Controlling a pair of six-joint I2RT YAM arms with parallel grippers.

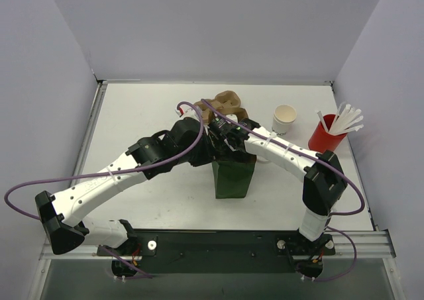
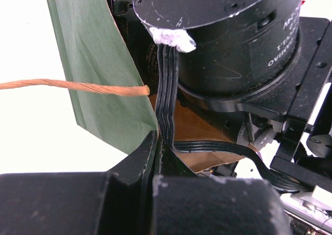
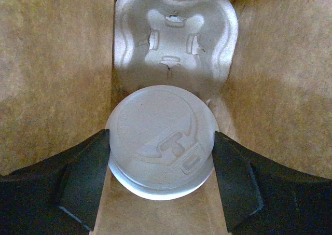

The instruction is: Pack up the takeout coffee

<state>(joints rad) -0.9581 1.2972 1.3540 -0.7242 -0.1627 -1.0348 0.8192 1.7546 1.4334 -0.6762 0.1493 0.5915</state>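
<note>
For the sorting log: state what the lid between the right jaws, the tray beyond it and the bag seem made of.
Lid: probably thin plastic, smooth matte white, with crisp embossed relief. Tray: looks like moulded pulp, pale, dull, soft rounded forms. Bag: paper, matte green outside, fibrous brown inside; handle is twisted paper cord.
</note>
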